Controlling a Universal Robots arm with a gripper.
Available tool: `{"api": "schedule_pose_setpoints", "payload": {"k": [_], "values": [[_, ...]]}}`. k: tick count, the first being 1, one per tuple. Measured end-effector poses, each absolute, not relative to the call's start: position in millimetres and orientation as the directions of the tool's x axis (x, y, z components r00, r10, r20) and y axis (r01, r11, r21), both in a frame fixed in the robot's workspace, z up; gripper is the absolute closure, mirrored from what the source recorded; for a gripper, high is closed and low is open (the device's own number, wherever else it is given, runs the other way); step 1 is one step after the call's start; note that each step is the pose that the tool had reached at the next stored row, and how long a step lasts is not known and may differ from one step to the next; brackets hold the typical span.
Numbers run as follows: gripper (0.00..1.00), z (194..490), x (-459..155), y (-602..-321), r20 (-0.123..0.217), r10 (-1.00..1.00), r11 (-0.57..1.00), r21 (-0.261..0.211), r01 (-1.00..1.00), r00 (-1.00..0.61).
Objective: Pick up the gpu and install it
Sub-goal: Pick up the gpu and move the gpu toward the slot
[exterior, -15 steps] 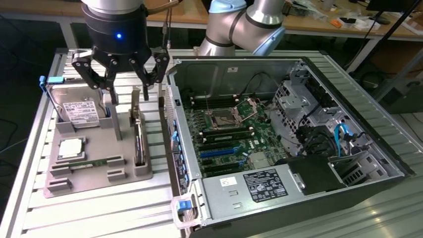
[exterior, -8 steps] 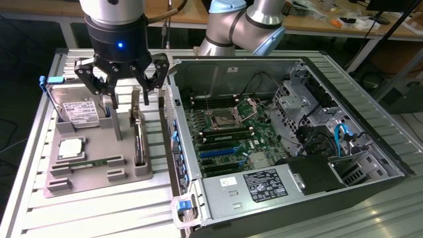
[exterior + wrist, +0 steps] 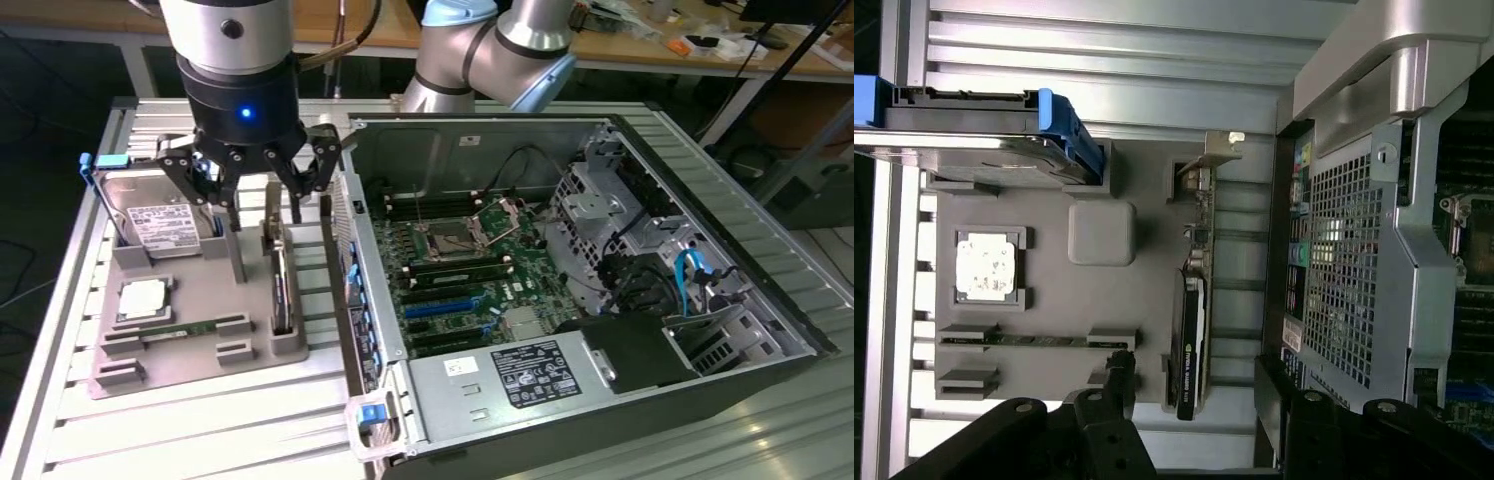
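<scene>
The gpu (image 3: 278,272) stands on edge in a slot of the grey holder tray (image 3: 200,350), its metal bracket end toward the back. The wrist view looks down on the gpu (image 3: 1194,325) as a thin dark strip with its bracket (image 3: 1219,152) at one end. My gripper (image 3: 280,240) hangs just over the card and is open, one finger on each side of it. The fingers (image 3: 1116,378) straddle the card's middle, with a gap between each finger and the card. The open computer case (image 3: 747,300) with its motherboard (image 3: 461,275) lies at the exterior view's right.
The tray also holds a silver hard drive (image 3: 163,225) with blue clips, a processor chip (image 3: 142,298) and a green memory stick (image 3: 180,328). The case's metal side wall (image 3: 350,250) stands close beside the gpu. The power supply (image 3: 514,375) fills the case's front corner.
</scene>
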State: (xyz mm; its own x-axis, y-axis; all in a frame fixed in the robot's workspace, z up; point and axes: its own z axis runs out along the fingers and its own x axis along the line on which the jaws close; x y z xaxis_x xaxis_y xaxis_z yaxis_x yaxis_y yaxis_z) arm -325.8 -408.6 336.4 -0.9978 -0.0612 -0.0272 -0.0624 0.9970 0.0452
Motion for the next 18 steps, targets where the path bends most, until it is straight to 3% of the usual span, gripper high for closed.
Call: {"api": "schedule_pose_setpoints", "payload": {"k": [18], "values": [[0.40, 303, -326, -409, -0.027, -0.061, 0.997, 0.045, -0.062, -0.998]]}}
